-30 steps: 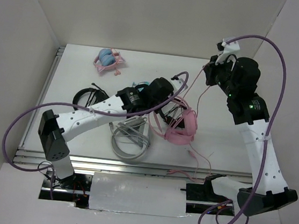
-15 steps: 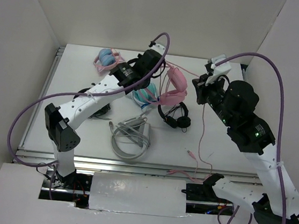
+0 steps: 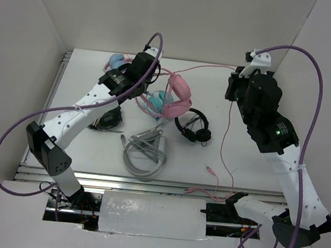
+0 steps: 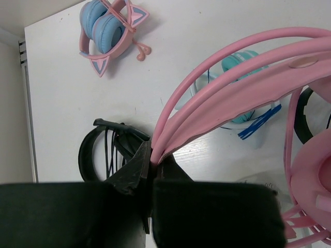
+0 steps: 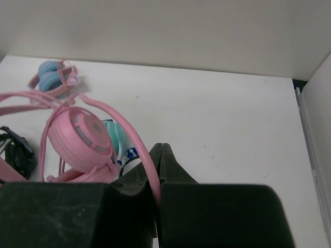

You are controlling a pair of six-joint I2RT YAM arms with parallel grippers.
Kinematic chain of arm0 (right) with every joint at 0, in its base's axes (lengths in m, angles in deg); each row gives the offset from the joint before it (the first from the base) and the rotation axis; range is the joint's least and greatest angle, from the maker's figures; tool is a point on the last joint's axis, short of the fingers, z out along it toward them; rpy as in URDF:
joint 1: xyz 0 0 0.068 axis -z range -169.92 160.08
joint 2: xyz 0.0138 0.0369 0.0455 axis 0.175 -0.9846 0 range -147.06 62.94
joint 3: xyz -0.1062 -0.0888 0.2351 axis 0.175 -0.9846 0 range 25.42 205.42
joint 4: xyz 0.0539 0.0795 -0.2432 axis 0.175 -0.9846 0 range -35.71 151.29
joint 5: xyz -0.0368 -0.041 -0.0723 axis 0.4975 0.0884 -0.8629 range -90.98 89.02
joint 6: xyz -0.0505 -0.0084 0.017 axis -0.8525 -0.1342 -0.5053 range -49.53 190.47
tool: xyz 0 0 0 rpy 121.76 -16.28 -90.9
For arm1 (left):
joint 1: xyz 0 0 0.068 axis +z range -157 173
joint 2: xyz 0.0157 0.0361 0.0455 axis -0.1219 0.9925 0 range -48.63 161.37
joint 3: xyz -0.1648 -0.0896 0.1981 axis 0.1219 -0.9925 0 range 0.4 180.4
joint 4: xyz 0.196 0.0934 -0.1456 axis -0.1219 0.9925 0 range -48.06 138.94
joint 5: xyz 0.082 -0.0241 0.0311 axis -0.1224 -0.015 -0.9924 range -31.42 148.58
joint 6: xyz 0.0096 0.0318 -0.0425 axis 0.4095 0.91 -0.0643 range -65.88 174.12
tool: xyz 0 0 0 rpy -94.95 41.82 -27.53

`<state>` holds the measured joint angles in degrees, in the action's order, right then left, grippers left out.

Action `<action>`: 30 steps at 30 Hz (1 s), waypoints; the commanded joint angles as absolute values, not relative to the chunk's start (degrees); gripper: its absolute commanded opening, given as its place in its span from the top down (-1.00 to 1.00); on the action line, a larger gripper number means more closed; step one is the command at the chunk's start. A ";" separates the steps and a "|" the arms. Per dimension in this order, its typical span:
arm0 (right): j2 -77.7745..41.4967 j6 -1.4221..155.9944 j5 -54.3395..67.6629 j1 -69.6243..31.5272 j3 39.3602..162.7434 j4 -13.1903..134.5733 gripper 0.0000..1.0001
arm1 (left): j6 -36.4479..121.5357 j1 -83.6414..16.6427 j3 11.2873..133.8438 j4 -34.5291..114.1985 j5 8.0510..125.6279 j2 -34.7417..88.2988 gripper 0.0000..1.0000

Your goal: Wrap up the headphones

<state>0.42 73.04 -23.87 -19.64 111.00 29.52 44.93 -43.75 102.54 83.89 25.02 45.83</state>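
Left gripper (image 4: 154,156) is clenched on the pink headband of the headphones (image 3: 178,97), held up toward 12 o'clock of the table (image 3: 197,157); right gripper (image 5: 159,154), at 2 o'clock, is pinched tight on their cable (image 5: 135,130)

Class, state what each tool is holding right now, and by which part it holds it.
The left tool grips the pink headphones by the headband. The right tool pinches their thin pink cable, partway along its length.
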 commanded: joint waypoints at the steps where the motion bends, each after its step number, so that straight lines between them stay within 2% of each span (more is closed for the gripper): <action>1: -0.33 75.74 -25.50 -18.32 116.11 32.81 1.00 | 43.14 -44.00 102.52 78.23 25.89 43.39 1.00; 7: -3.06 73.29 -19.79 -21.11 120.16 32.20 1.00 | 40.33 -44.35 106.73 80.79 20.89 48.13 1.00; 17: -0.17 73.55 -8.64 -37.11 115.87 32.55 1.00 | 29.35 -42.86 128.70 91.59 14.55 62.55 1.00; 21: 0.80 75.65 -10.38 -41.33 109.37 33.68 1.00 | 26.09 -40.23 130.57 89.76 19.89 61.51 1.00; 26: 2.91 80.92 -14.07 -41.52 99.89 35.97 1.00 | 23.28 -37.85 127.57 85.45 25.96 56.41 1.00; 30: 3.18 84.26 -11.00 -39.76 93.98 37.90 1.00 | 22.31 -35.57 125.38 81.76 34.30 51.50 1.00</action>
<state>1.47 80.23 -12.20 -40.60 96.44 32.84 27.60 -36.78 125.10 91.59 26.94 59.31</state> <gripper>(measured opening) 0.007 0.094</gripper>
